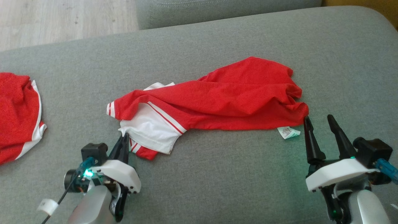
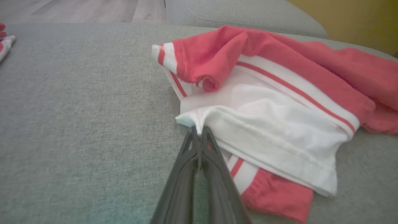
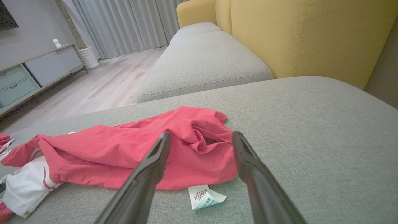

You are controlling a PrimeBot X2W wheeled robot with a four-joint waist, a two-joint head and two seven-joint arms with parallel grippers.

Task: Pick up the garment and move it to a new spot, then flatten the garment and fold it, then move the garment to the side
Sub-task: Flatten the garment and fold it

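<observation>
I see L tool (image 2: 198,132) pinched tight on the garment (image 1: 224,99) at its white hem; R tool (image 1: 318,117) wide open, empty, just beside red end nr label (image 1: 289,132).

The garment (image 1: 217,99) at centre frame was red, with a white panel edged by thin red stripes; its label (image 1: 289,132) was white; the cushion (image 1: 217,174) was grey; the second garment (image 1: 15,112) at left was red, trimmed white.

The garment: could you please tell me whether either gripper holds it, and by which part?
The left gripper is shut on the garment, pinching its white hem; the right gripper is open at the red end, holding nothing.
</observation>
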